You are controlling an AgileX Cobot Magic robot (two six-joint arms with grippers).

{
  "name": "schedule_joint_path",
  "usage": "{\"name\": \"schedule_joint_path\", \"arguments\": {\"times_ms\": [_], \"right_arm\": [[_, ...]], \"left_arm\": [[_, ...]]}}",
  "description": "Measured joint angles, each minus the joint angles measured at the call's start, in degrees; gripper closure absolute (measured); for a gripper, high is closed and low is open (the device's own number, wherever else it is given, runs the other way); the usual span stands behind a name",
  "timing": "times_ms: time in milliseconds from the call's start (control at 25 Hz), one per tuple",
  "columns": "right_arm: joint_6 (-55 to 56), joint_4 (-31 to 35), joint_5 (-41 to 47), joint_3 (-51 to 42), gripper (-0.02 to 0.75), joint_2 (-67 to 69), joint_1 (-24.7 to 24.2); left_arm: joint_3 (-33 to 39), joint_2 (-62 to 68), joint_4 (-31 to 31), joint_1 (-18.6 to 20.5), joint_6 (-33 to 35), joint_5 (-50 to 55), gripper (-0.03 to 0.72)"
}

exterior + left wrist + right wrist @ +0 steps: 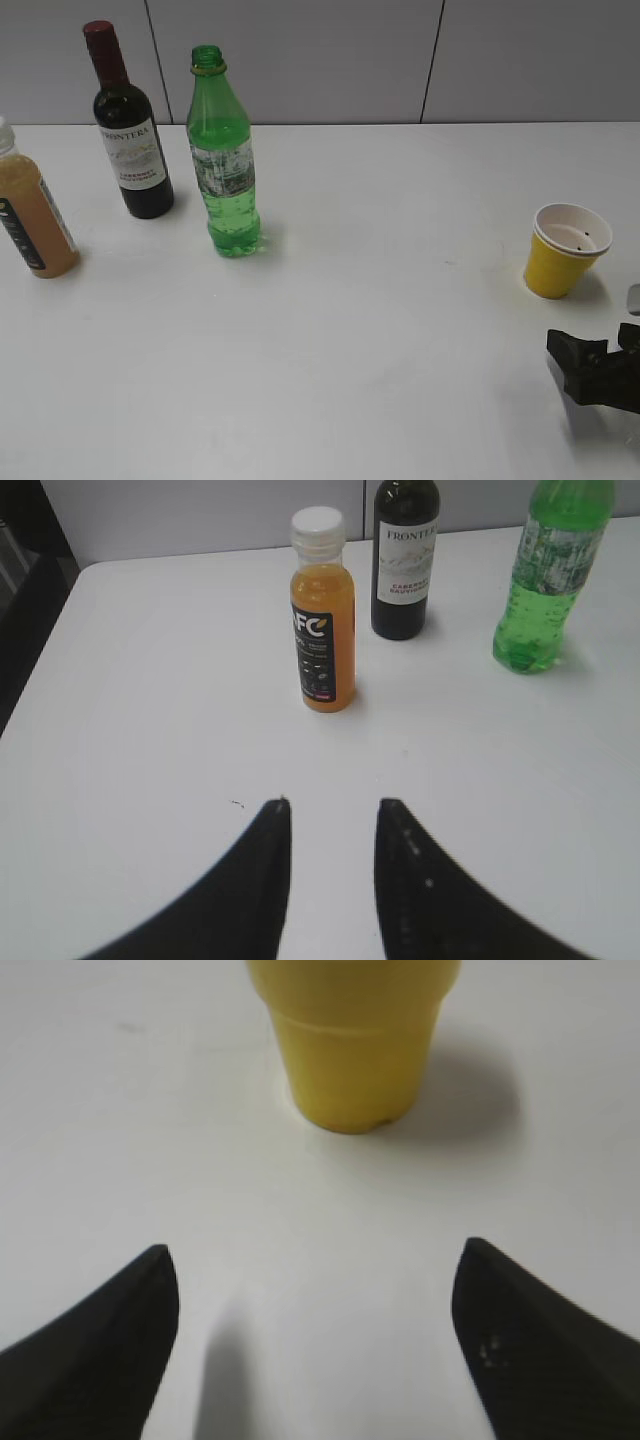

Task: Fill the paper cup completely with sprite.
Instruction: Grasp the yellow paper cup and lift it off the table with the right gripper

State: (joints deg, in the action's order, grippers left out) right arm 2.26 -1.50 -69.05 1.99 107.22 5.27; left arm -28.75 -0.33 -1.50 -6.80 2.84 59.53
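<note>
The small yellow paper cup (565, 250) stands upright at the right of the white table, its white inside showing. In the right wrist view the paper cup (350, 1050) is straight ahead of my right gripper (315, 1255), which is wide open, empty and a short way from it. That gripper (590, 365) shows at the lower right in the exterior view. The sprite (224, 160) is in a green see-through bottle with no cap, standing at the back left. My left gripper (335, 810) is open and empty above bare table, with the sprite bottle (545, 580) far ahead to its right.
A dark wine bottle with a red cap (130, 130) stands just left of the sprite. A tan-orange juice bottle (30, 215) stands at the left edge. In the left wrist view the juice bottle (323, 630) is nearest, the wine bottle (405, 560) behind it.
</note>
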Motion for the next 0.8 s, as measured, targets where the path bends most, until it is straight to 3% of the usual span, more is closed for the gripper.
{"name": "schedule_joint_path", "arguments": {"times_ms": [800], "right_arm": [[0.0,-0.4,-0.4,10.9,0.078,8.9,0.0]], "left_arm": [[0.0,0.0,0.0,0.0,0.0,0.0,0.457]]}}
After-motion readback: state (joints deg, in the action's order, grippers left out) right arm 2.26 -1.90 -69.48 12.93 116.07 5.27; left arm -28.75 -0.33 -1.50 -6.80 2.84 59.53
